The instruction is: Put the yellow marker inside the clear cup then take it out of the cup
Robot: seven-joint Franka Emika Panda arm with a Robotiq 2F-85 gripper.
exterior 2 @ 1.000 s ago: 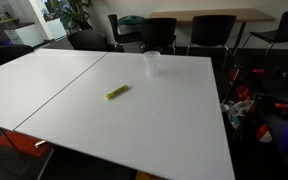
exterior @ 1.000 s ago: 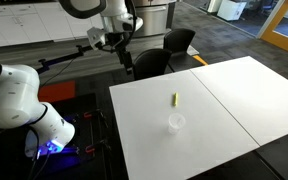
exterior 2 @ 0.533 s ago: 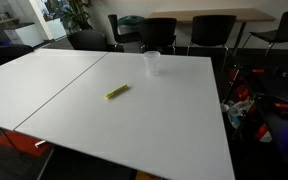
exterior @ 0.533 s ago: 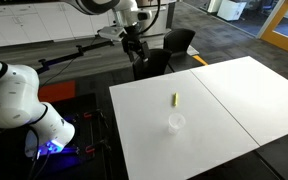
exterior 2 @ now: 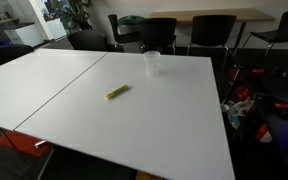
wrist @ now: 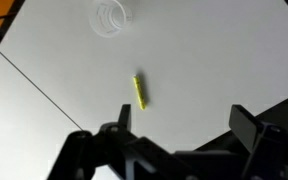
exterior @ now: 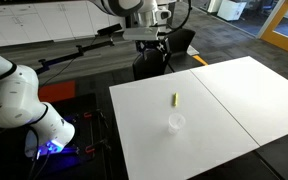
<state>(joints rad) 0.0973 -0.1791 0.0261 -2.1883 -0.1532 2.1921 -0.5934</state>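
Observation:
The yellow marker (exterior: pixel 175 99) lies flat on the white table (exterior: pixel 234 110), and also shows in an exterior view (exterior 2: pixel 116 92) and in the wrist view (wrist: pixel 139 91). The clear cup (exterior: pixel 176 123) stands upright and empty a short way from it, also seen in an exterior view (exterior 2: pixel 152 62) and in the wrist view (wrist: pixel 111 18). My gripper (exterior: pixel 156 48) hangs high above the table's far edge, well apart from both. In the wrist view the gripper (wrist: pixel 181 122) is open and empty, its fingers wide apart, the marker just past the left finger.
Black office chairs (exterior: pixel 154 63) stand at the table's far edge, and more chairs (exterior 2: pixel 164 32) line the far side. A seam (exterior: pixel 212 95) joins the two table halves. The robot base (exterior: pixel 19 100) sits on a black stand beside the table.
My arm has swung to the right, from beyond the table's corner toward the chairs at its far edge. Marker and cup have not moved.

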